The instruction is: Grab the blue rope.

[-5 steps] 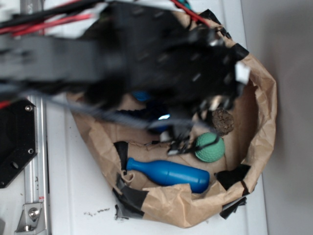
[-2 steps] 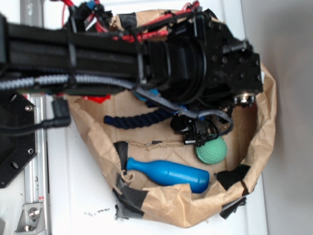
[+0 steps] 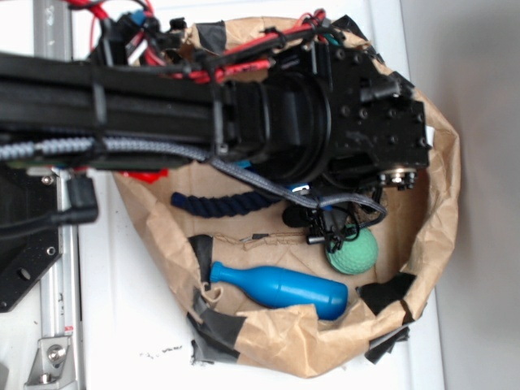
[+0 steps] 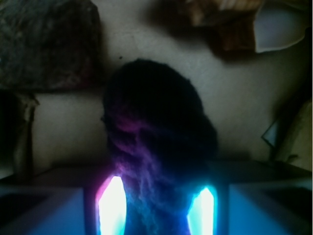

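Rope [image 4: 156,161] fills the wrist view, its dark end sitting between the 2 glowing fingers [image 4: 111,203] of the gripper [image 4: 157,208], which stands spread on either side. From outside, it lies across the bag [image 3: 439,195] floor under the arm [image 3: 122,97], beyond the pin [image 3: 280,286] and ball [image 3: 353,250].

gripper [image 4: 159,208] now lower, astride blue rope [image 3: 215,203]

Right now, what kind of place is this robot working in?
Likely a lab test bench: a white table with a metal rail, and a taped paper bin holding toys, a rope, pin and ball.
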